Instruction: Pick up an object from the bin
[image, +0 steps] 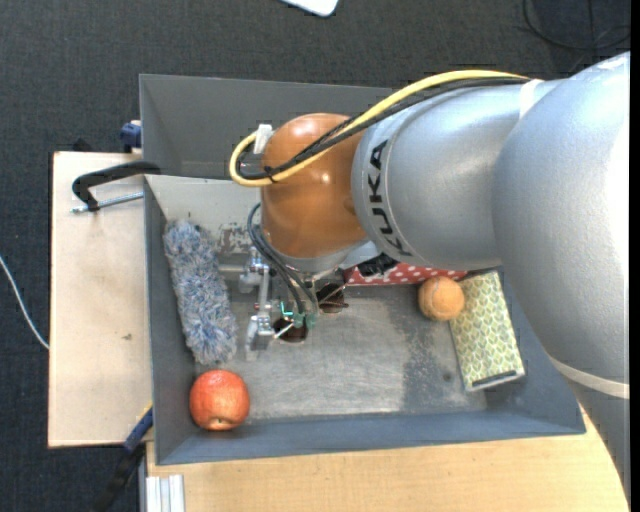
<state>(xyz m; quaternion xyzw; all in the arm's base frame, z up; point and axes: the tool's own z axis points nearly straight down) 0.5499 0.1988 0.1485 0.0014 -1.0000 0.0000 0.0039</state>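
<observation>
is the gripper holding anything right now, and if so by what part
The gripper is at the dark sunglasses, its fingertips on them at the bridge between the two lenses.

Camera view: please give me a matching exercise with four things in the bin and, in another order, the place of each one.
Things:
1 red apple
2 fuzzy grey-blue duster
3 orange ball
4 green patterned block

Places:
A along the left wall of the bin
B far right
C lower left corner
D right of the middle, beside the block

Pairs: 1-C; 2-A; 3-D; 4-B
</observation>
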